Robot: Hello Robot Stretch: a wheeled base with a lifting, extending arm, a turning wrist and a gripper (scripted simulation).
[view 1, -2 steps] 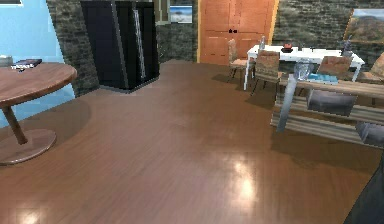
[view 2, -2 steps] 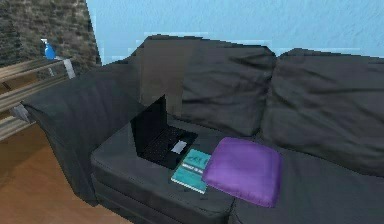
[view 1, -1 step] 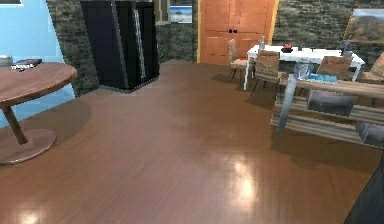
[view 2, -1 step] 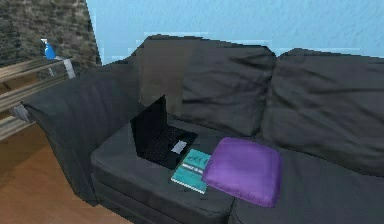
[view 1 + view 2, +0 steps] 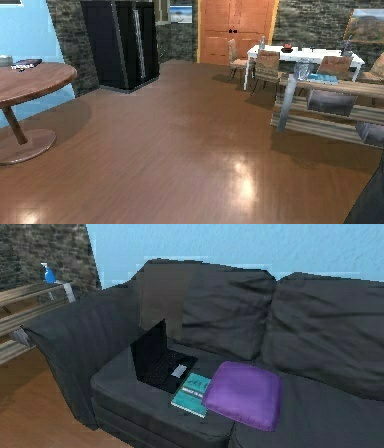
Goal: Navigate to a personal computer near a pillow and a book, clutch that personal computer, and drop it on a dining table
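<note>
Sitting on the sofa: laptop, book and purple pillow

Starting closest in on the arm side view, the sofa (image 5: 125, 396) is a chunky dark grey thing in soft matte fabric, with fat, creased back cushions. Its armrest on that view's left is bare. The personal computer (image 5: 158, 354) is a slim black laptop standing on the seat cushion. Its lid is up, the flat rectangular screen is dark, and there's a pale grey patch on the deck. Just beside its base a thin teal book (image 5: 192, 394) lies flat on the cushion. Right up against the book is a plump, squarish purple pillow (image 5: 245, 394). Behind the sofa is a smooth light blue wall (image 5: 250, 244). Off to the left, a slatted wooden rack (image 5: 30, 304) carries a blue spray bottle (image 5: 47, 273), with a rough stone wall (image 5: 40, 244) behind it.

Tool: honestly can't tell what state it's in, or how the laptop sits relative to it.

Forward view has a glossy brown plank floor (image 5: 180, 140) up close. At the left is a round wooden counter (image 5: 45, 82) on a pedestal foot, with something small and dark (image 5: 25, 63) on top. Farther back there's a white dining counter (image 5: 300, 57) with wooden chairs (image 5: 268, 65) around it, a tall black fridge (image 5: 120, 45) and an orange-brown panelled double door (image 5: 235, 30).
</note>
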